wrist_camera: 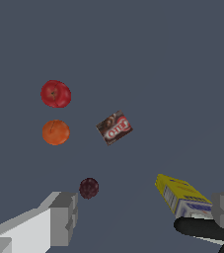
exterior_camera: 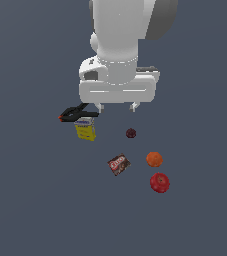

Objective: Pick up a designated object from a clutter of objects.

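Observation:
The designated object, a plain orange ball (exterior_camera: 154,159) (wrist_camera: 56,132), rests on the grey floor between the red apple (exterior_camera: 160,182) (wrist_camera: 56,94) and the dark purple plum (exterior_camera: 130,133) (wrist_camera: 89,188). My gripper (exterior_camera: 117,107) (wrist_camera: 145,216) hangs open above the floor, nothing between its fingers (wrist_camera: 64,217). It is over the plum's end of the clutter, well apart from the orange. The rest of the clutter is a dark brown box (exterior_camera: 119,164) (wrist_camera: 114,128), a yellow box (exterior_camera: 85,128) (wrist_camera: 182,196) and a black clamp (exterior_camera: 77,115) (wrist_camera: 202,230).
In the exterior view the white arm fills the upper middle. The clamp lies against the yellow box on that view's left. The apple sits close beside the orange; the brown box lies a little further off.

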`<state>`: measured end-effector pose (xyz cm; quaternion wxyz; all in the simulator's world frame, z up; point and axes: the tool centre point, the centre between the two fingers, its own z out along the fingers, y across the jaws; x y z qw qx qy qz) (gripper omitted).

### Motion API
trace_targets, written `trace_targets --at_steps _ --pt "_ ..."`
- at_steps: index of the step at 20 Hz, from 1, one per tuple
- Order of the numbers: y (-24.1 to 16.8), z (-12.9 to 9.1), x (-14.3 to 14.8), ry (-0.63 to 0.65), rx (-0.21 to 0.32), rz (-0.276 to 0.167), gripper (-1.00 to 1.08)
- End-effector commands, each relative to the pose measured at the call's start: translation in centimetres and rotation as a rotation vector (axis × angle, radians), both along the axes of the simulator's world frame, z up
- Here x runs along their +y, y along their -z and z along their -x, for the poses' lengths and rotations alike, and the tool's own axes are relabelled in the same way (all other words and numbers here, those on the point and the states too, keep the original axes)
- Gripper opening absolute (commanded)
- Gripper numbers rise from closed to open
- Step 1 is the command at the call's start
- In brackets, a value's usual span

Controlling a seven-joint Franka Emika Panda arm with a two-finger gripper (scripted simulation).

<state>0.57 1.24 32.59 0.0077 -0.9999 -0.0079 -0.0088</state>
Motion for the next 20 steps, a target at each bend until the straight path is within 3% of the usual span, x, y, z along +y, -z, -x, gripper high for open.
trace_targets --at_steps 1,11,20 --pt "0.0 0.0 0.0 0.0 0.0 0.0 1.0" --pt "-2.1 -0.5 -0.7 0.051 -0.033 -0.03 1.0" --pt "-1.6 -0.7 -0.3 0.073 -0.029 -0.031 1.0"
